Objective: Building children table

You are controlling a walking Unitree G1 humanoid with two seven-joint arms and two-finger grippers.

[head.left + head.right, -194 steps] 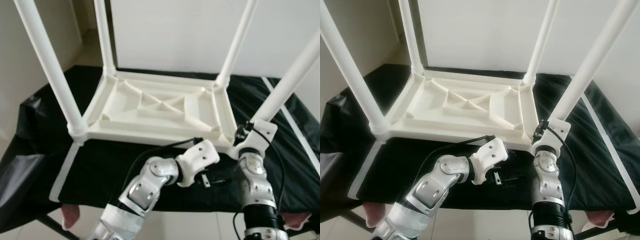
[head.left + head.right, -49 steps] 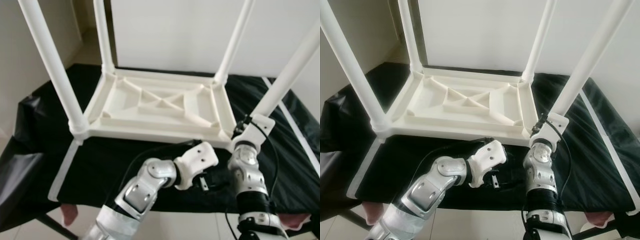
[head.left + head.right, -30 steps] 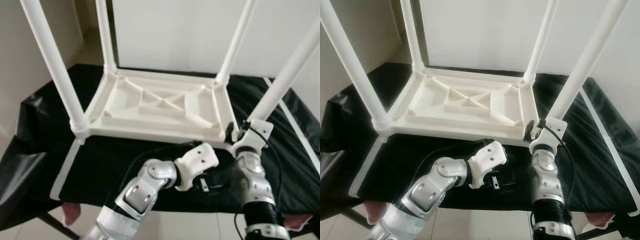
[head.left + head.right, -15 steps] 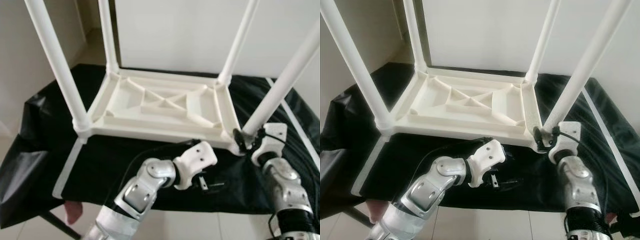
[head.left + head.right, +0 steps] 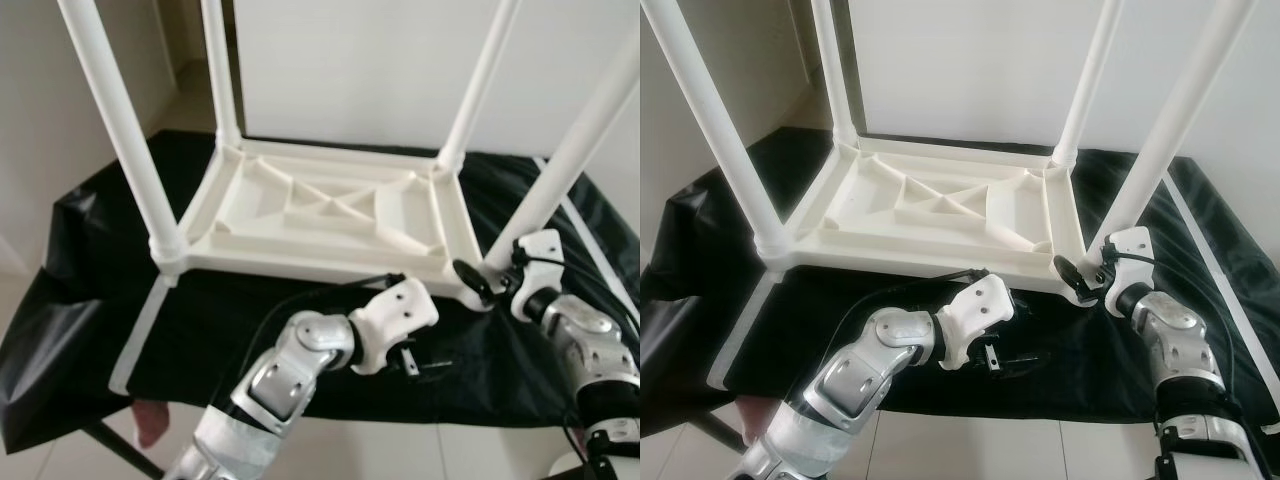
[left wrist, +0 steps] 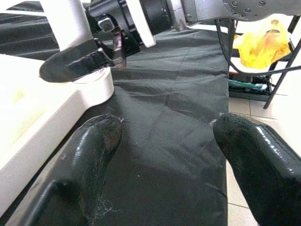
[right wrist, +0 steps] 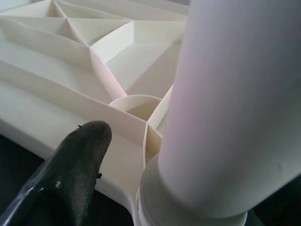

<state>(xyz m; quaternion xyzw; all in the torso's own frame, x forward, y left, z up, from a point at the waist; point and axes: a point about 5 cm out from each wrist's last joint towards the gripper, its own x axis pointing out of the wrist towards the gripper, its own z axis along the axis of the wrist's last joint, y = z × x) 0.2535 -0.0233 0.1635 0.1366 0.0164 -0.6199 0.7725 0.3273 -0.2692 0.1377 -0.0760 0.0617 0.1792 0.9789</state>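
White plastic children's table (image 5: pixel 330 215) lies upside down mid black-draped worktop (image 5: pixel 90 300), four legs up, likely for fitting. Right gripper (image 5: pixel 1090 275) at the near-right white tube leg (image 5: pixel 1160 130), jaws straddling its base, contact unclear. Left gripper (image 6: pixel 164 155) idles near, jaws released. Leg tops cut off.
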